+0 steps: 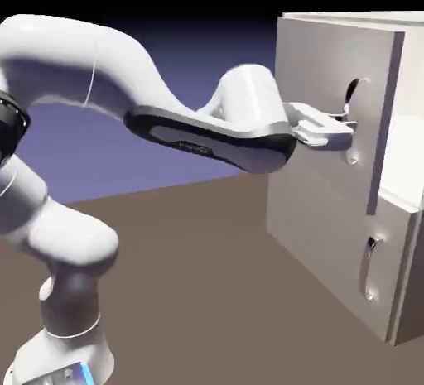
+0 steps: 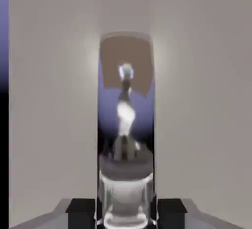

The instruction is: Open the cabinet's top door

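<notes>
Hand view: jaws of the two-finger gripper drawn in narrow on the long, curved, mirror-bright silver handle, one dark fingertip pad at each side; they appear to hold it. Handle runs lengthwise between the fingers, so pinching across its width probably gives the pull a firm purchase. Behind it, the flat grey panel of the top door fills most of the view; blue-violet and black show at the left margin. Exterior view: the white jointed arm reaches level to that handle, on the upper front of the boxy pale grey-beige cabinet. Door's free edge seems to stand a little proud of the body: ajar, in my judgement. Shorter lower door with its small metal handle is untouched. Surface: plain matt brown. Room: blue-violet backdrop, darkening to black above.
</notes>
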